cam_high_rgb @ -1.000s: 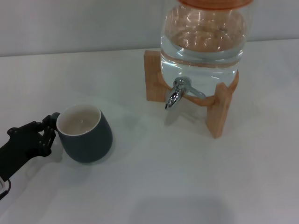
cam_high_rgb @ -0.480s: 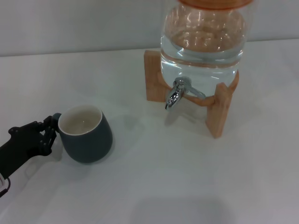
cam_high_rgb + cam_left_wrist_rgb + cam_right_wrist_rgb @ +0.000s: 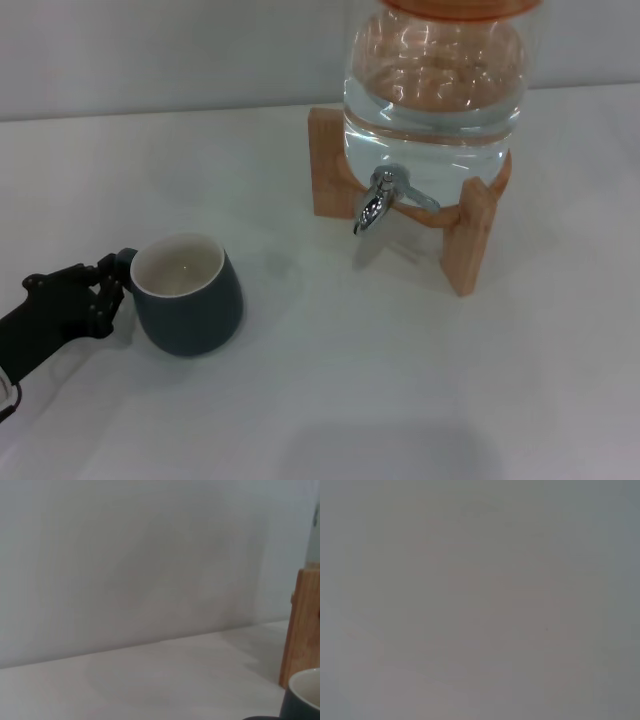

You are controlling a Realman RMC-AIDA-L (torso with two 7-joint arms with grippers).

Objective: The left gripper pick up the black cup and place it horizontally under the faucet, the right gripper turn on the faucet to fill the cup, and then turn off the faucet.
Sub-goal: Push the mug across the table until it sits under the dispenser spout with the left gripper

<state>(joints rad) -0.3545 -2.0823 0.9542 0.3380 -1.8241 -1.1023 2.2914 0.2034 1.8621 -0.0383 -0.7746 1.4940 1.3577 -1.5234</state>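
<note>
Nudged slightly toward the faucet (image 3: 378,203) since a second ago: black cup (image 3: 187,295), upright, well short of the spout; left gripper (image 3: 100,290) clasping its handle side, grip unclear.

1. I'm seeing only my left gripper (image 3: 100,290), showing as a matte black claw.
2. Its fingers (image 3: 105,272) are looking knobbly, built from short jointed links.
3. A thin dark cable is looping beside its body.

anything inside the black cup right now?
The black cup shows a bare cream interior, no water visible; its near inner wall is hidden behind the rim. The left gripper is at its handle.
</note>
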